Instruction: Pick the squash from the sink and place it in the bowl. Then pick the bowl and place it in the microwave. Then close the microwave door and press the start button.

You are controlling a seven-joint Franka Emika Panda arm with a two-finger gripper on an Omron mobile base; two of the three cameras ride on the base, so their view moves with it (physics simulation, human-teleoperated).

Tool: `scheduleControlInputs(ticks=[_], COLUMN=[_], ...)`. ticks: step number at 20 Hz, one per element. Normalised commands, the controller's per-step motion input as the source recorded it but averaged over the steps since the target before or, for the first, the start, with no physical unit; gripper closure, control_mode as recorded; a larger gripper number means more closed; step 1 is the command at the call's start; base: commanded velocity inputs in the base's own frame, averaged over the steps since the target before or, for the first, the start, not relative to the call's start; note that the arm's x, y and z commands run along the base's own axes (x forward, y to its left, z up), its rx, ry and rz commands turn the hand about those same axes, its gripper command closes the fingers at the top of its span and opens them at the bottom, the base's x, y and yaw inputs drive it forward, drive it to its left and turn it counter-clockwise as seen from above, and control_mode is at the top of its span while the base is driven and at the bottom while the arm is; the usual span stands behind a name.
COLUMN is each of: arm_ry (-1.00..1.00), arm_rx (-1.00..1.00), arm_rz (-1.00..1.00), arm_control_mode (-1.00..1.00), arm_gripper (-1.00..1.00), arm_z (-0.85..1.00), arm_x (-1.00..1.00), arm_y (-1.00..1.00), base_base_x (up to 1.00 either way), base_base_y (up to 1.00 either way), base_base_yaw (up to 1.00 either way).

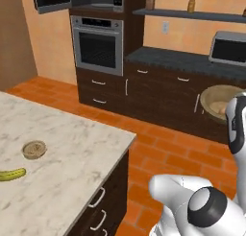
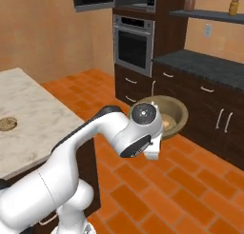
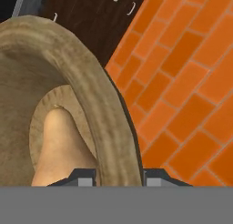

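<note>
Wooden bowl (image 3: 68, 73), thick grainy rim pinched between gripper (image 3: 119, 176) fingers; smooth tan squash (image 3: 59, 150) inside, above brick floor (image 3: 182, 82).

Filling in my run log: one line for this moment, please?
phase: carrying | gripper: shut on bowl rim | squash: in bowl | microwave: open

The arm (image 2: 90, 133) reaches forward, elbow bent, its fingers (image 3: 82, 176) clamped together.
</note>
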Motion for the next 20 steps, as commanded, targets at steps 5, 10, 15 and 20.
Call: scheduleControlInputs(ticks=[5, 10, 15, 20], arm_ry=[0.0, 0.0, 0.0, 0.0], arm_rx=[0.0, 0.0, 0.0, 0.0], arm_rz=[0.0, 0.0, 0.0, 0.0], arm_control_mode=[1.0, 1.0, 1.0, 1.0], arm_gripper=[1.0, 1.0, 1.0, 1.0], arm_z=[0.0, 0.0, 0.0, 0.0], arm_x=[0.0, 0.0, 0.0, 0.0], arm_y=[0.0, 0.0, 0.0, 0.0], base_base_x=[1.0, 1.0, 1.0, 1.0], base_base_y=[-0.97, -0.83, -0.7, -0.35], base_base_yaw=[0.0, 0.0, 0.0, 0.0])
